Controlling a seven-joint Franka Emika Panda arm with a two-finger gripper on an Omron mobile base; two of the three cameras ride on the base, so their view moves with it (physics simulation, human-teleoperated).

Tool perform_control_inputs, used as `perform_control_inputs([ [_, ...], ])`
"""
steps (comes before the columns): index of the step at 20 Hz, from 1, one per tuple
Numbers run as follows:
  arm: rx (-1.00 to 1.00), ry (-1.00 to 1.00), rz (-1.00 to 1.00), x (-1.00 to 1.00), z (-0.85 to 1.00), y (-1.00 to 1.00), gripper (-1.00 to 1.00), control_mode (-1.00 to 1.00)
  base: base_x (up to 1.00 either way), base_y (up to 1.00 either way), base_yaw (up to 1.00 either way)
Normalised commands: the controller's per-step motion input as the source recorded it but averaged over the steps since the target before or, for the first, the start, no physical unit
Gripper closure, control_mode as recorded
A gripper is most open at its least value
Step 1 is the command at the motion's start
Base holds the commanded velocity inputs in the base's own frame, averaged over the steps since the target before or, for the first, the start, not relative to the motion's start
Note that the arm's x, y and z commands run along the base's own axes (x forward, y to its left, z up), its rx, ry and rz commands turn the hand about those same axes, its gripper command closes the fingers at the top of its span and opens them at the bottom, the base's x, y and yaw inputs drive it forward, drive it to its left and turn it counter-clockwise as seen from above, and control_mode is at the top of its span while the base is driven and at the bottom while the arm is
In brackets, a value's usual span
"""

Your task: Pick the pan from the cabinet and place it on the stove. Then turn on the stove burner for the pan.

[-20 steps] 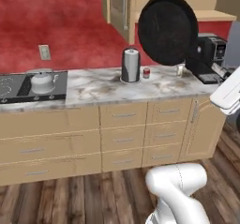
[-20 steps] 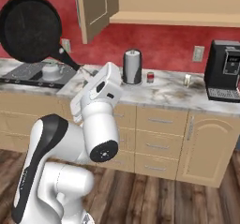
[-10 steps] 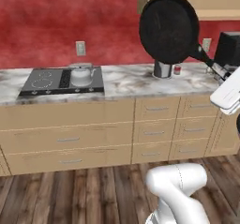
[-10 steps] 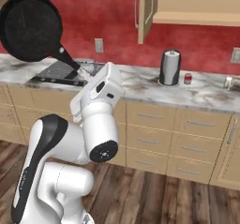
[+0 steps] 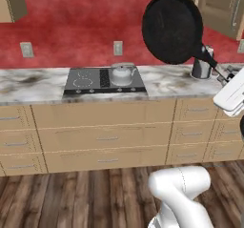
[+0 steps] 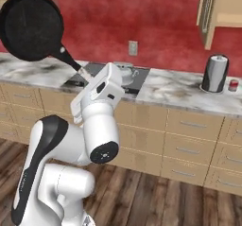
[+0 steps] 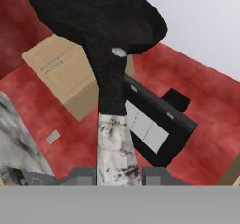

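The round black pan (image 5: 172, 27) hangs in the air, tilted on edge, above the counter to the right of the stove (image 5: 90, 81). Its long handle slopes down to my gripper (image 5: 223, 73), which is shut on the silver tip. From the right base the pan (image 6: 32, 25) is at upper left, with the gripper (image 6: 84, 73) in front of the stove (image 6: 134, 74). In the hand view the handle tip (image 7: 115, 145) sits between the fingertips (image 7: 157, 175), under the pan (image 7: 98, 17). White ring markings (image 5: 82, 80) show on the cooktop's left half. The cabinet (image 5: 224, 5) stands open at upper right.
A silvery lidded pot (image 5: 122, 74) sits on the stove's right side. A steel canister (image 6: 215, 73) and a small red can (image 6: 232, 85) stand on the marble counter (image 5: 28, 81). Tan drawers (image 5: 107, 139) run below. Another wall cabinet (image 5: 12, 0) hangs at upper left.
The base has driven left along the counter, so the stove has slid from the left edge toward the middle and the coffee machine has left the picture. The pan stays held up.
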Motion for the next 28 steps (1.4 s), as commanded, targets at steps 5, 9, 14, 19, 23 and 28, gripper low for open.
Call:
perform_control_inputs([
  [5,0.0,0.0,0.0,0.0,0.0,0.0,1.0,1.0,0.56,0.67,0.03],
  [9,0.0,0.0,0.0,0.0,0.0,0.0,1.0,1.0,0.71,0.44,0.02],
  [14,0.0,0.0,0.0,0.0,0.0,0.0,1.0,1.0,0.73,0.39,0.02],
  [19,0.0,0.0,0.0,0.0,0.0,0.0,1.0,1.0,0.73,0.3,0.03],
  [23,0.0,0.0,0.0,0.0,0.0,0.0,1.0,1.0,0.74,0.17,0.02],
  [28,0.0,0.0,0.0,0.0,0.0,0.0,1.0,1.0,0.7,0.03,0.0],
])
